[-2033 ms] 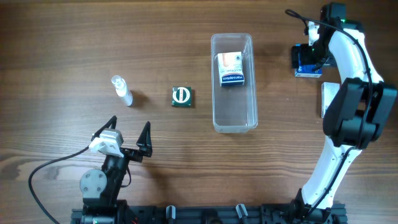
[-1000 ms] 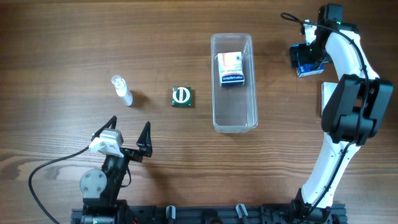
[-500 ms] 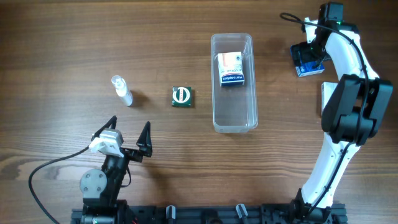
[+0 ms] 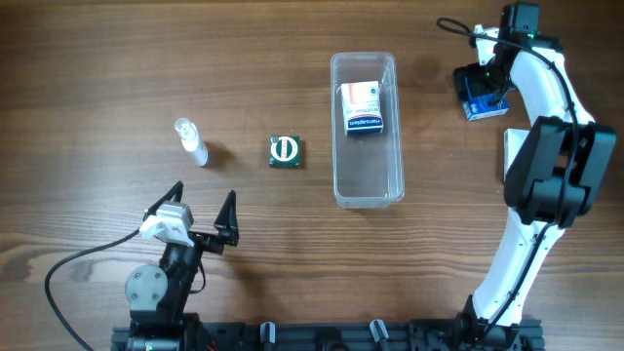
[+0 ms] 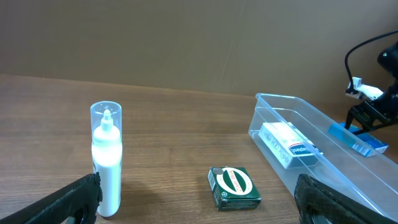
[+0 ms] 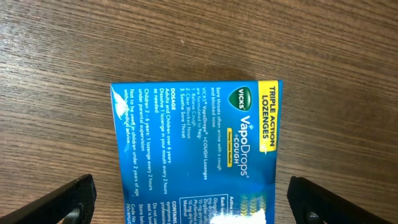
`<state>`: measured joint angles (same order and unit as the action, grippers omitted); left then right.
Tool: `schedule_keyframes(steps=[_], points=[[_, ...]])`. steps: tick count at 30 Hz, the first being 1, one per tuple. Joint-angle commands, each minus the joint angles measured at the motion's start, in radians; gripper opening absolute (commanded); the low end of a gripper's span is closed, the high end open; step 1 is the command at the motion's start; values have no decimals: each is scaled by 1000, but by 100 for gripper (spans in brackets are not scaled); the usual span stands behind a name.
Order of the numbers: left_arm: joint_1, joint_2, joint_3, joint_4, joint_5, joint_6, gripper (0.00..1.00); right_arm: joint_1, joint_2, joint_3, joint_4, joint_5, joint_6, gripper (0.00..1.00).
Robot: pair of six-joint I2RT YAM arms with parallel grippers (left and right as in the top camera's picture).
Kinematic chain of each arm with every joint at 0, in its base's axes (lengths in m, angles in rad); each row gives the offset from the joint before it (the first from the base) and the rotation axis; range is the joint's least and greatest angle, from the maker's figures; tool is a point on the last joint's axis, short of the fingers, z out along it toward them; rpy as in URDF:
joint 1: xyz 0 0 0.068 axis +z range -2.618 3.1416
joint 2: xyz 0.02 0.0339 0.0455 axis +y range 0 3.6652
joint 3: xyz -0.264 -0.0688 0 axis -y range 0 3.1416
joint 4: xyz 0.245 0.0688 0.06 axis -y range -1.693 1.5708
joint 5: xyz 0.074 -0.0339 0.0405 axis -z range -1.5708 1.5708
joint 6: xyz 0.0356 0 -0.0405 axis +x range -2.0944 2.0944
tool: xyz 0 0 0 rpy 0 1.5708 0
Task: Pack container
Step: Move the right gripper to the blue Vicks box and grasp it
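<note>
The clear container (image 4: 390,185) lies lengthwise at table centre with a white and blue box (image 4: 362,109) in its far half; it also shows in the left wrist view (image 5: 323,155). A blue VapoDrops box (image 6: 196,146) lies flat on the table at the far right (image 4: 482,100). My right gripper (image 6: 193,202) is open, hanging just over that box with a finger on each side, not touching. A green box (image 4: 285,151) and a small white bottle (image 4: 191,142) lie left of the container. My left gripper (image 4: 202,216) is open and empty at the front left.
A white object (image 4: 510,156) lies at the right edge, partly under the right arm. The left arm's cable (image 4: 68,268) runs along the front left. The right arm (image 4: 556,156) spans the right side of the table.
The right gripper moved slightly farther back and left over the blue box between two seconds ago and one second ago, then kept moving slowly. The left arm has not moved.
</note>
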<state>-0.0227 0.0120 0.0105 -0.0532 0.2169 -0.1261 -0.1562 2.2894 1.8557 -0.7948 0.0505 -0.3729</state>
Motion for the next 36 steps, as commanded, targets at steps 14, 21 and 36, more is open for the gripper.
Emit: schedule_keyframes(steps=[14, 21, 36], points=[[10, -9, -5, -4, -6, -10, 100, -2, 65, -12, -32, -48, 33, 100], [10, -9, -5, -4, -6, -10, 100, -2, 65, -12, -36, -45, 60, 99], [10, -9, -5, -4, -5, -10, 100, -2, 65, -10, -55, -52, 164, 78]])
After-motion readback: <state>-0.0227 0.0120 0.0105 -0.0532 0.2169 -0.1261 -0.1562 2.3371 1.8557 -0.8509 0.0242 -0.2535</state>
